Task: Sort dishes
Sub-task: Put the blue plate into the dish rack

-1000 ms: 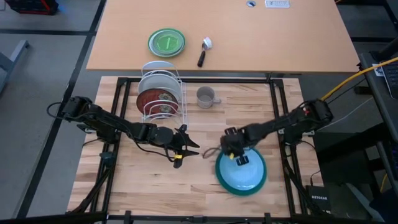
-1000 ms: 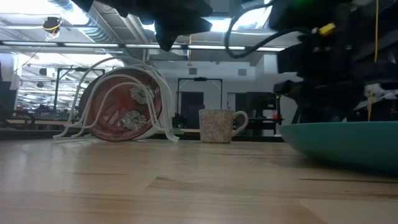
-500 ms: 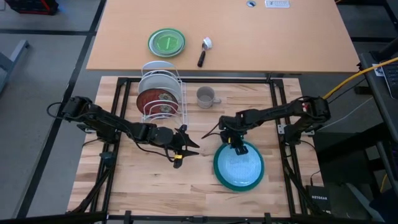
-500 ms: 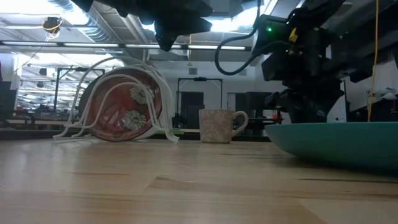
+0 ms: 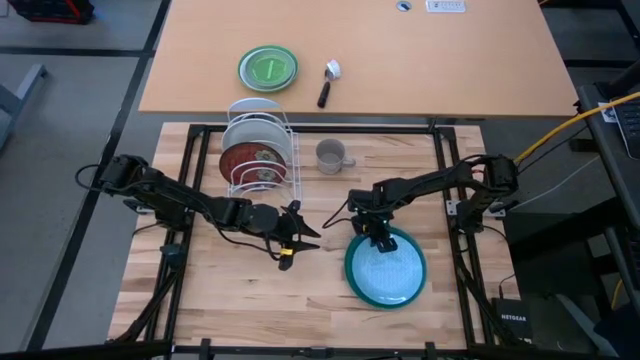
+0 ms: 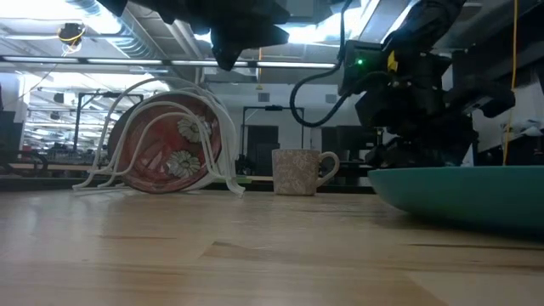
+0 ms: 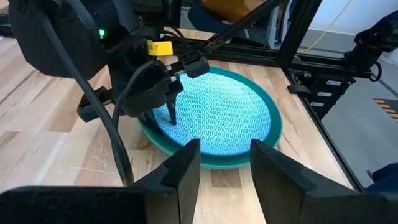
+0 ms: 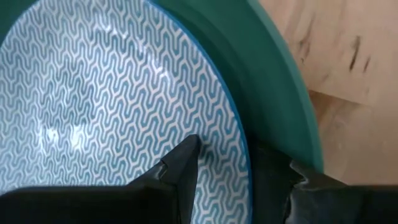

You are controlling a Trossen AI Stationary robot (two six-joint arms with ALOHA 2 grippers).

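High view: light blue plate (image 5: 386,268), nested in teal plate (image 5: 350,282), lies flat on the wooden table (image 5: 240,290). Right gripper (image 5: 376,236) straddles the blue plate's far rim, fingers spread. Left gripper (image 5: 305,236) hovers nearby, fingers apart, empty.

Low view: dark red patterned plate (image 6: 170,146) stands in the wire rack (image 6: 223,166); speckled grey mug (image 6: 299,172) beside it.

Wrist views: blue plate shows a wavy chevron pattern.

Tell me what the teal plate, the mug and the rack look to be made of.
Teal plate: probably glazed ceramic, glossy. Mug: likely speckled stoneware, matte grey. Rack: thin white wire, apparently coated metal.
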